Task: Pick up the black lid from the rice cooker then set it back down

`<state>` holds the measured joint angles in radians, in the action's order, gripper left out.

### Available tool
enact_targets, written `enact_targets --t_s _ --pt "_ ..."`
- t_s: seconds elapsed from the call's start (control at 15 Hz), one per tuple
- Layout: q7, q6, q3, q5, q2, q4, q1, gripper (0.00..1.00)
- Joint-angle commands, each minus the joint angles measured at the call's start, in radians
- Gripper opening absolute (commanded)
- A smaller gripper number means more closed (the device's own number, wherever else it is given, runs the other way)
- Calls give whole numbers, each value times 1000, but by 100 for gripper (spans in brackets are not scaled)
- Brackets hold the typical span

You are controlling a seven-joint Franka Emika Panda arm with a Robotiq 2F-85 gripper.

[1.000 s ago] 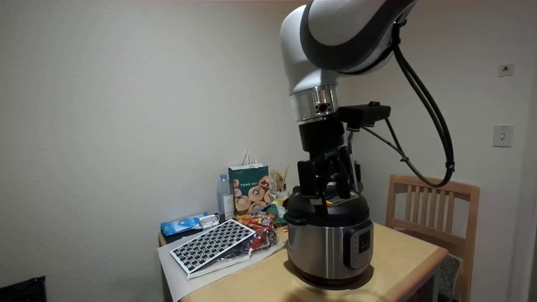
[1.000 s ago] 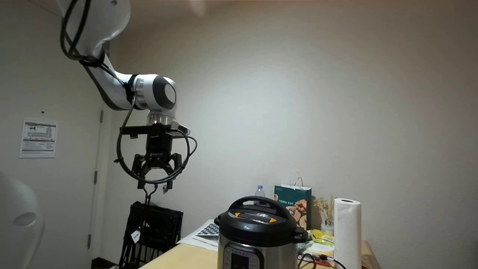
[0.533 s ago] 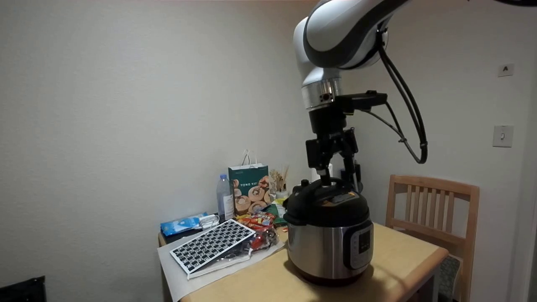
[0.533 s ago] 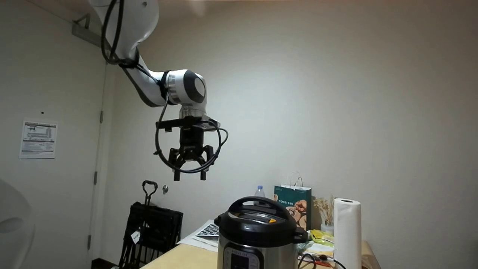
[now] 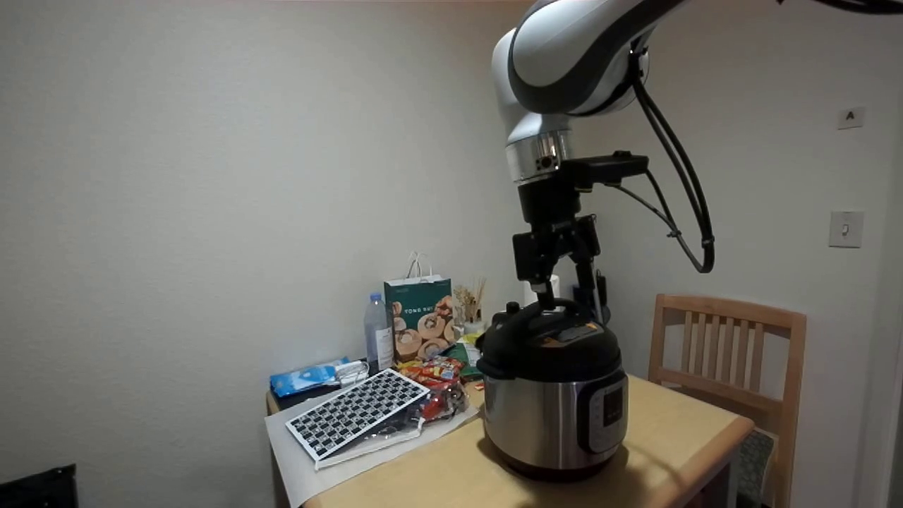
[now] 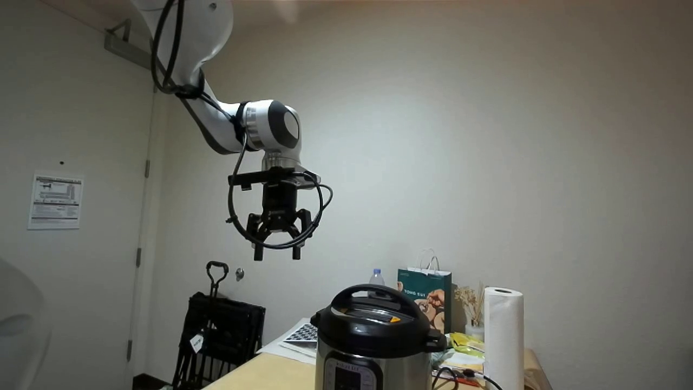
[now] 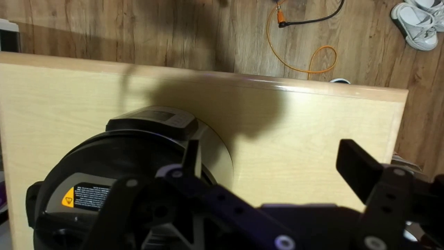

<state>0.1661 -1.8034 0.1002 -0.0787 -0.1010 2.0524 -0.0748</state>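
The rice cooker point(image 5: 525, 423) stands upright on the table; its steel body also shows in an exterior view point(image 6: 414, 374) and in the wrist view point(image 7: 218, 156). The domed black lid point(image 5: 532, 356) sits on it with its arched handle up; it also shows in an exterior view point(image 6: 373, 336) and in the wrist view point(image 7: 121, 156). My gripper point(image 6: 278, 254) is open and holds nothing. It hangs higher than the lid and off to its side, apart from it. In the wrist view, the gripper's point(image 7: 272, 156) left finger overlaps the cooker's edge and its right finger is over bare table.
On the wooden table point(image 5: 423, 487) are a white-framed grid panel point(image 5: 358, 413), red snack packets point(image 5: 434, 370), a bottle point(image 5: 378, 331) and a green paper bag point(image 5: 422, 310). A paper towel roll point(image 6: 503, 336) stands behind the cooker. A chair point(image 5: 726, 360) is beside the table.
My open gripper has risen and moved toward the cooker, rightward in an exterior view, mostly in the first half second. Since then it has barely shifted. The cooker and lid have not moved.
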Motion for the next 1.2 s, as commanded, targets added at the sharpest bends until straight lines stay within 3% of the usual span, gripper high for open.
enact_targets --t_s 0.0,0.67,0.8,1.13 --pt "5 -11 -15 2 27 -27 11 100" --pt "-13 29 -100 -6 204 -239 62 100" --pt "-1 6 -100 -1 176 -203 59 100" --pt "48 14 -105 24 223 -245 60 100"
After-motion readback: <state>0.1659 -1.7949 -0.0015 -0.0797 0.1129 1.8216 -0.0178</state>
